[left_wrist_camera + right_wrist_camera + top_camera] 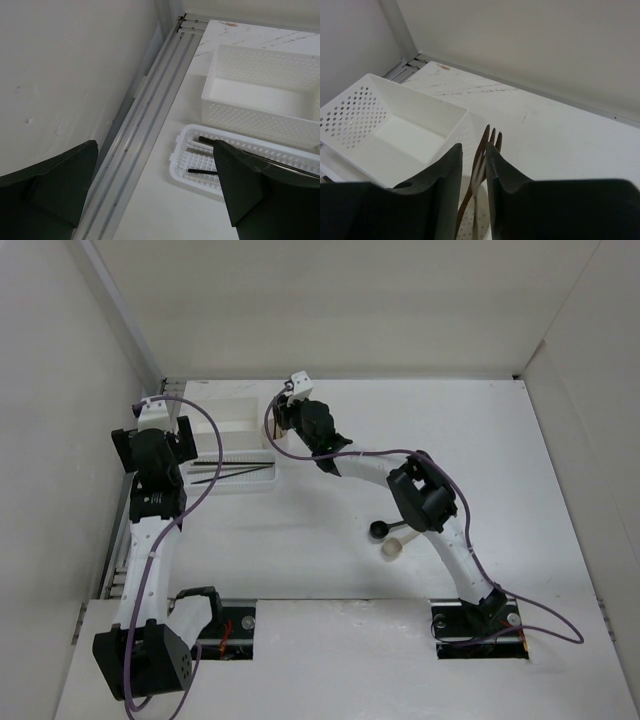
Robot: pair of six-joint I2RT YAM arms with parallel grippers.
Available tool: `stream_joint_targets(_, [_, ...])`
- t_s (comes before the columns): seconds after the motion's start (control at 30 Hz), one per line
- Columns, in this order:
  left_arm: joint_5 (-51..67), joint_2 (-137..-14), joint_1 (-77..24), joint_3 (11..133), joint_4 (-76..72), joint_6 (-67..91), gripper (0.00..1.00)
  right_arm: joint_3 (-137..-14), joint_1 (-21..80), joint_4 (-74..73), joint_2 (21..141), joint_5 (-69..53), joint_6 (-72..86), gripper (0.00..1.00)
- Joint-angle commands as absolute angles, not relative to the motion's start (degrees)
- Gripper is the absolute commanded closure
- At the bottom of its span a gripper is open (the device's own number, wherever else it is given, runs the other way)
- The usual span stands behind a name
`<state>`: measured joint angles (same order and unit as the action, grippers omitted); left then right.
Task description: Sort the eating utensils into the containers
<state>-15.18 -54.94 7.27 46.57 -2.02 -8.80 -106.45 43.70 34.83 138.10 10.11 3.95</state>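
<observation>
- A white table (pixel 420 440) is sitting inside pale walls, with a plain white perforated box (pixel 232 423) standing at its far left.
- A shallow slotted tray (pixel 230 488) is lying just beside the box, on its near side, and dark chopsticks (pixel 230 471) are resting lengthwise inside it.
- The left gripper (pixel 155 147) is hovering to the left of the box, over the table edge, with its jaws spread wide and nothing between them.
- The right gripper (pixel 474 150) is hanging at the box's right-hand end, with its jaws only narrowly parted.
- A brown fork (pixel 487 142) is standing between those jaws, tines up (whether they are pressing on it cannot be told).
- The fork's handle is reaching down into a white perforated cup (pixel 479 220) just beside the box.
- A black spoon (pixel 381 530) and a beige spoon (pixel 392 550) are lying close together on the table, well apart from the box, toward the near right.
</observation>
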Motion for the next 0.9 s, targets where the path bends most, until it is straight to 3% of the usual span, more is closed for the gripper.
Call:
stream_joint_targets(0.0, [-16.26,-54.67,7.73,46.41,-5.54,-9.49,0.0,-109.07,44.21,36.39,137.81,9.76,3.25,0.68])
stream_joint_targets(0.37, [-13.11,-52.74,7.73,46.41,-5.01,-10.54,0.0,-104.08,44.74,39.01,132.9,7.82,-1.13,0.63])
stream_joint_targets(0.6, [7.79,-50.45,7.73,51.05,-0.45,-13.01,0.0,-88.03,42.46,37.28,111.04,9.05,-2.56,0.23])
stream_joint_targets(0.63, [10.35,-50.45,7.73,52.02,0.17,-13.01,0.0,-86.59,41.15,33.96,105.0,9.05,1.54,0.12])
stream_joint_targets(0.73, [17.3,-51.76,7.73,55.89,2.11,-9.6,0.0,-86.57,33.77,11.66,98.37,-0.94,4.04,0.0])
stream_joint_targets(0.83, [20.65,-52.29,7.73,56.6,2.64,-8.35,0.0,-84.4,29.27,-8.13,92.47,-12.11,-5.93,0.0])
stream_joint_targets(0.87, [20.65,-52.82,7.73,56.6,2.64,-7.83,0.0,-83.59,29.27,-13.31,90.37,-12.13,-15.81,0.0])
